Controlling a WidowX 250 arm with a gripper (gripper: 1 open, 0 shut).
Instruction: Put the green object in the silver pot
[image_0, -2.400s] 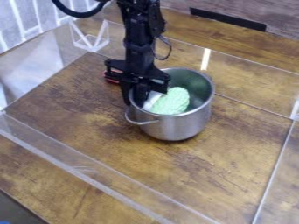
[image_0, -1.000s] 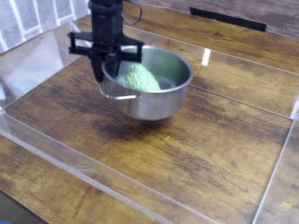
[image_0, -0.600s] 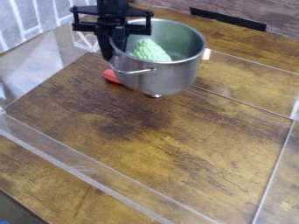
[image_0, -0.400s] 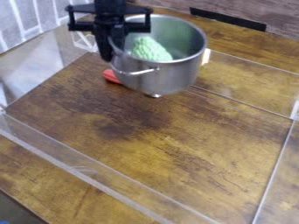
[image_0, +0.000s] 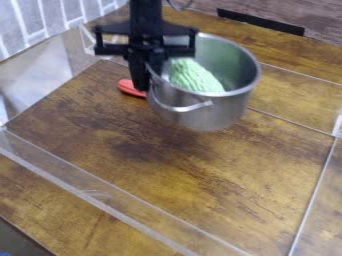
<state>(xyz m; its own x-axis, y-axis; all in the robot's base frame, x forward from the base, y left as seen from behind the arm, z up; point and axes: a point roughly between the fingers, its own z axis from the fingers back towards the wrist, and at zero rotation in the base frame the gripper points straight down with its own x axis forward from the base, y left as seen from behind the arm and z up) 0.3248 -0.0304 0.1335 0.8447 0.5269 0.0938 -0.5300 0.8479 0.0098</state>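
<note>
One silver pot (image_0: 207, 90), shiny, tilted toward the camera, with the green object (image_0: 195, 77) lying inside it against the near wall. My tool (image_0: 142, 82) points down with its jaws closed at the pot's left rim. One small red object (image_0: 130, 87) lies on the wooden tabletop (image_0: 174, 170) just left of the pot.

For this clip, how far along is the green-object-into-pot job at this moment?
Done, by the look of it: the green object lies inside the silver pot. In hand: the tool is shut at the pot's left rim, apparently gripping it, and the pot sits tilted, seemingly lifted off the table. A small red object lies beside the pot. Left: probably only setting the pot down and letting go.
</note>
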